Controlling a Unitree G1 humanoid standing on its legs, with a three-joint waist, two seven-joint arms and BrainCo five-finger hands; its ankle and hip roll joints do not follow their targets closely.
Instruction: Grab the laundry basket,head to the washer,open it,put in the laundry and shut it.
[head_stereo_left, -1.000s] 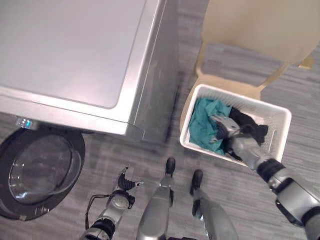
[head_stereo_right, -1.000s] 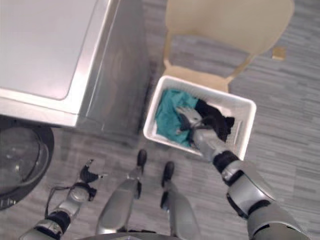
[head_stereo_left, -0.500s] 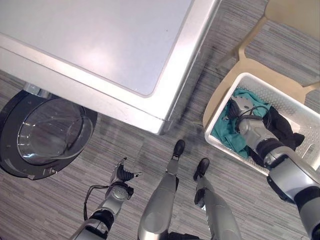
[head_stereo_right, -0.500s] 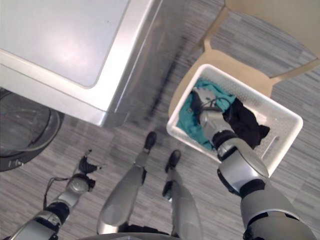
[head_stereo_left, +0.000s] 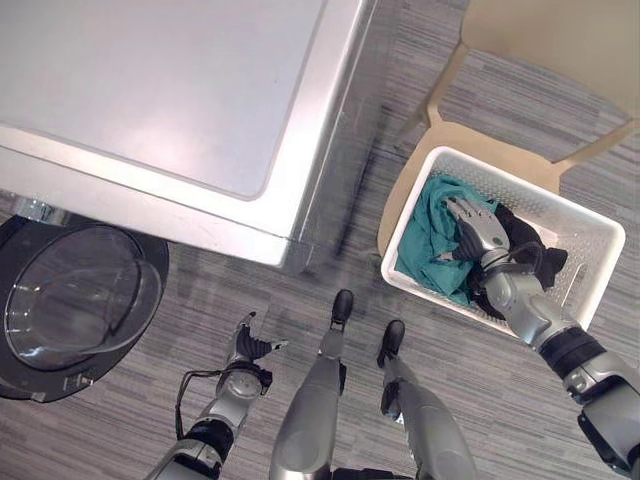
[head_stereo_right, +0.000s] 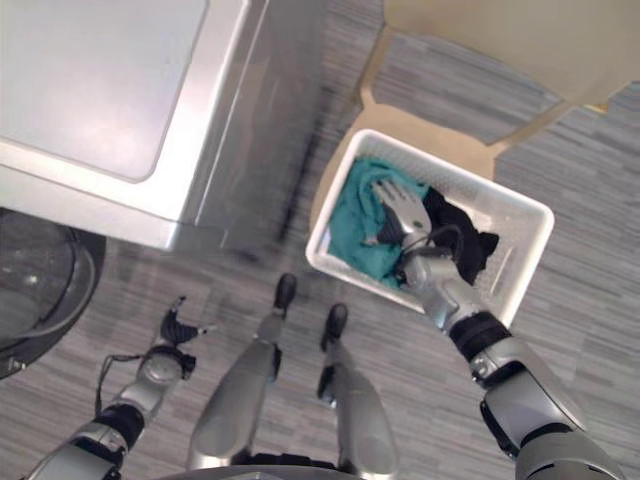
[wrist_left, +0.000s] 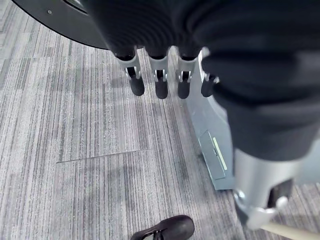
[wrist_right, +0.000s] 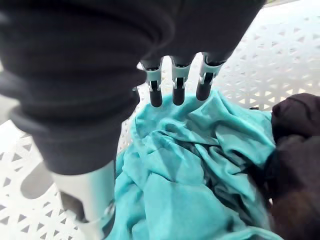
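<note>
The floor (head_stereo_left: 150, 340) is covered with grey carpet tiles in a fine striped weave. Standing directly on it is a silver-grey washer (head_stereo_left: 170, 110), whose flat top faces up. The washer's round door (head_stereo_left: 70, 305), dark-rimmed with a clear glass bowl, hangs open at the front over the carpet. Beside the washer stands a pale plastic chair (head_stereo_left: 540, 50). A white perforated laundry basket (head_stereo_left: 590, 235) sits on the chair's seat, near the washer's side panel. It contains a teal cloth (head_stereo_left: 425, 235) and a black garment (head_stereo_left: 530, 255), lying side by side and touching.
</note>
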